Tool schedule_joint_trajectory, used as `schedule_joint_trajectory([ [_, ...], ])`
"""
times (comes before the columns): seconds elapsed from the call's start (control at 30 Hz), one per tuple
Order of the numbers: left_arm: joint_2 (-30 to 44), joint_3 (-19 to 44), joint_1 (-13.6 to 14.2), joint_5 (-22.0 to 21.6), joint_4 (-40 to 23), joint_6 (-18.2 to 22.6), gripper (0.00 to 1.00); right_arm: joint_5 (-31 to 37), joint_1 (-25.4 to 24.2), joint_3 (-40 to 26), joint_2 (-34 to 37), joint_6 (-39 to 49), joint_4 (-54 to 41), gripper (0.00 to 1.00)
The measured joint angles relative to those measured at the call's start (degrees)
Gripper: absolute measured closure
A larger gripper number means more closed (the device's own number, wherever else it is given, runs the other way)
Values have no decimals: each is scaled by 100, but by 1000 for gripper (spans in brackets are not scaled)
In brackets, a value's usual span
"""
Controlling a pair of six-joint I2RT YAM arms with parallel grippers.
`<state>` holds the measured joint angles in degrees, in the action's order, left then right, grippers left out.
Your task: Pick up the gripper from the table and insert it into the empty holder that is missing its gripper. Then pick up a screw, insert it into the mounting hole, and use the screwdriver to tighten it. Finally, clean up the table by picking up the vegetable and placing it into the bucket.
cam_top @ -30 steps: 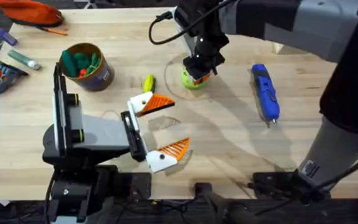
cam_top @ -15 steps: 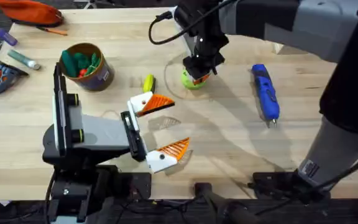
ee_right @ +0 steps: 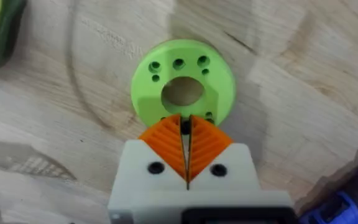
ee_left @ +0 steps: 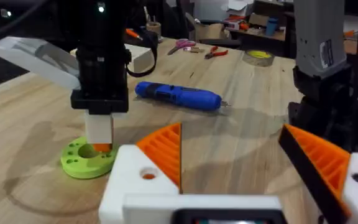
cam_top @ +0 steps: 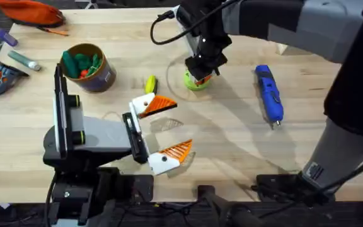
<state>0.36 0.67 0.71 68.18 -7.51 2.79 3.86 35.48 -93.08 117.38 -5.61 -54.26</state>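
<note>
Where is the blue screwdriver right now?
In the overhead view, the blue pen-shaped screwdriver lies on the right side of the wooden table, just right of the flat green ring-shaped disc, with nothing holding it.

Pale wooden table (cam_top: 232,145), cluttered benches behind

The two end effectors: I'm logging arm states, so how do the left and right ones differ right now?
The left end effector is spread wide open; the right end effector has its orange pads pressed together. The left one sits over bare wood near its base, holding nothing; the right one is tip-down at the green disc. Both have white bases with orange ribbed pads.
</note>
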Motion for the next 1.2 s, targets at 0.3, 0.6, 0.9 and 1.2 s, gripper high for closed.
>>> schedule_joint_trajectory([
  [0.3,0,0,0,0,0,0,12,0,0,0,0,0,2,994],
  [0.6,0,0,0,0,0,0,12,156,0,0,0,0,2,994],
  [0.9,0,-2,0,0,0,0,12,192,2,0,0,0,0,994],
  [1.2,0,-1,0,0,0,0,12,120,0,0,0,0,-15,994],
])
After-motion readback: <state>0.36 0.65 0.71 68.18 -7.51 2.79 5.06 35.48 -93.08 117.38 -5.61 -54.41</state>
